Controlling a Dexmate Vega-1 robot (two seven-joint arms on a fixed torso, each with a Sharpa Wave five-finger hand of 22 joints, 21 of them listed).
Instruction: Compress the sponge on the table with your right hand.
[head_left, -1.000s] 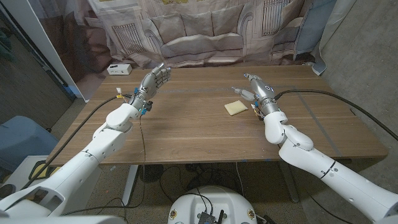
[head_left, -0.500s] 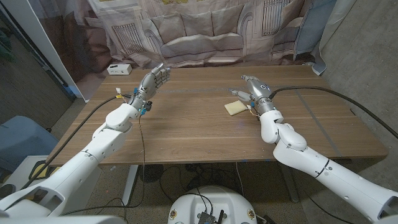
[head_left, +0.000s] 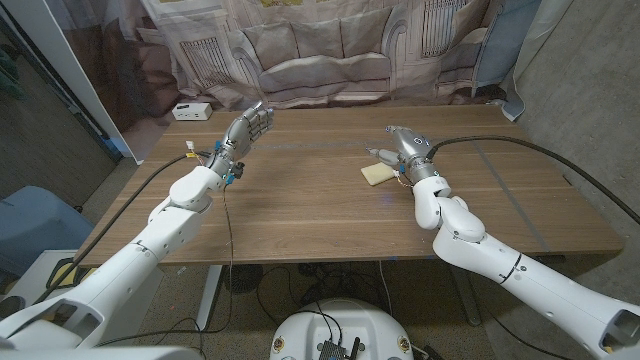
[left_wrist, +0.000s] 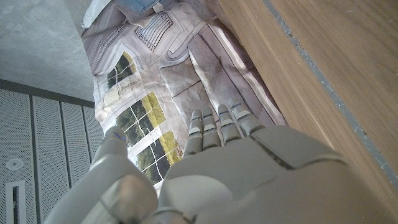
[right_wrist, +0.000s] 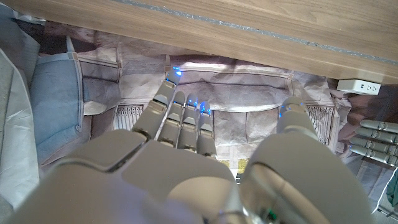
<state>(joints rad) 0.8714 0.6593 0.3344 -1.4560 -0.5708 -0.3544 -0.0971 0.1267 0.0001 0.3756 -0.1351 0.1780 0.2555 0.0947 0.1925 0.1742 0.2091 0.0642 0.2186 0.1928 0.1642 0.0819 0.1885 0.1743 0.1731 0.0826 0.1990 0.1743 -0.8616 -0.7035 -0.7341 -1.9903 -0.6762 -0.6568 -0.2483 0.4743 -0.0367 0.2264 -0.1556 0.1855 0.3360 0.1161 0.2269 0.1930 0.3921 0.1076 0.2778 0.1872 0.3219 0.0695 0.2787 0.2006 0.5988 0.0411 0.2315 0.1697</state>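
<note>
Since a second ago the right hand (head_left: 403, 146) has shifted only slightly leftward, now sitting just beside the sponge (head_left: 378, 173), partly over its far right corner; whether it touches is unclear. From the head, the sponge lies flat right of centre, bare wood all around. Its wrist view hides the sponge, showing fingers (right_wrist: 181, 118) straight, thumb apart, holding nothing. Left hand (head_left: 248, 128) stands raised, fingers extended, empty, well apart near the far left edge.

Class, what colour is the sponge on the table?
Pale yellow. The sponge shows best in the head view, beside the right hand.
</note>
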